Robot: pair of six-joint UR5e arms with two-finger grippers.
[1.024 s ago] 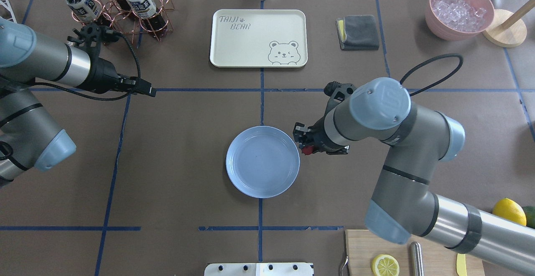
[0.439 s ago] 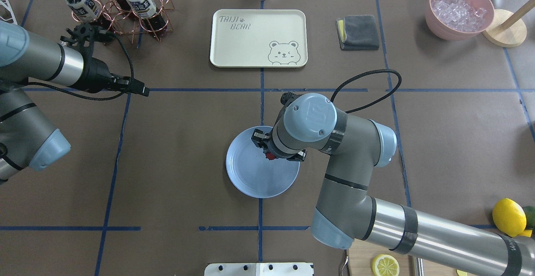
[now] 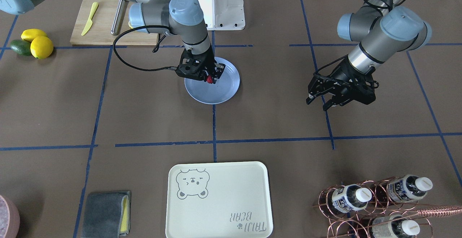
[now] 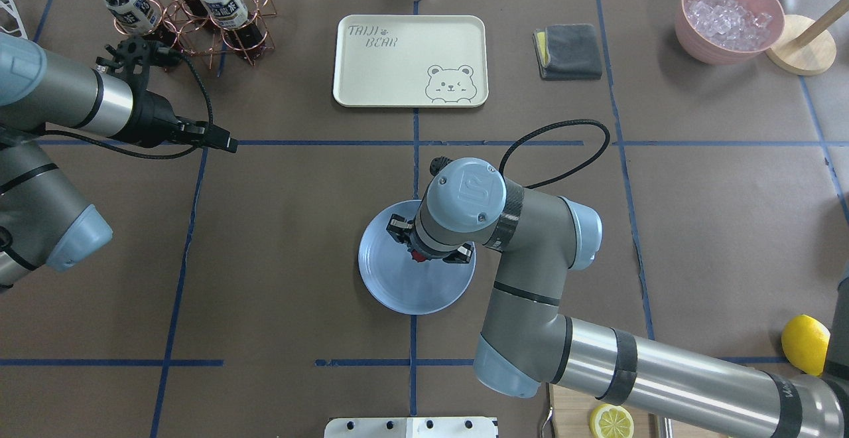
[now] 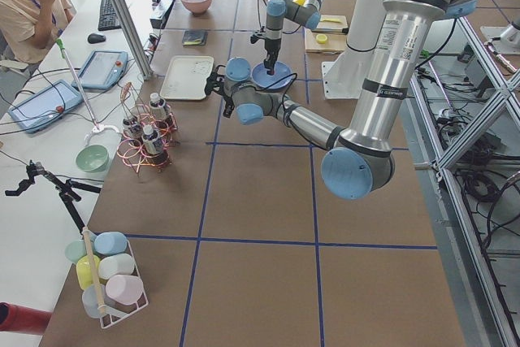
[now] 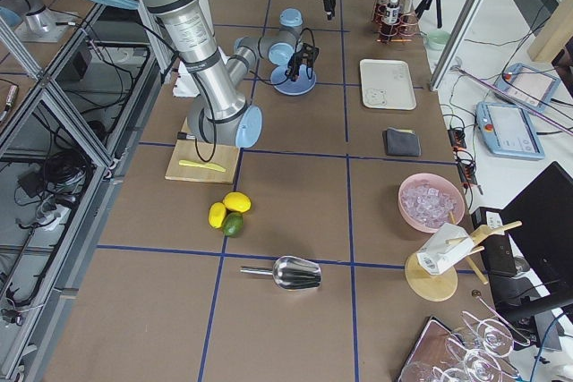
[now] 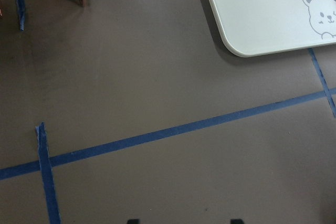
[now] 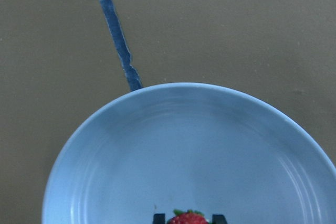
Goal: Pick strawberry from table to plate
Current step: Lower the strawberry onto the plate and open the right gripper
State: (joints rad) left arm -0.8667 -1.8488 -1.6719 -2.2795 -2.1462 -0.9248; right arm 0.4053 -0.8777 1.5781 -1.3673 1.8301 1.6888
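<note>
The right gripper (image 3: 209, 78) is clamped on the small red strawberry (image 3: 209, 80) and holds it over the middle of the light-blue plate (image 3: 231, 86). The plate lies at the centre of the table (image 4: 285, 239). The left gripper (image 3: 317, 104) hangs with its fingers apart, toward the table's left end.

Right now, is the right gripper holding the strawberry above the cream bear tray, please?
Not quite. The right gripper holds the strawberry above the blue plate, not the bear tray, which lies apart; the front-facing view shows it.
</note>
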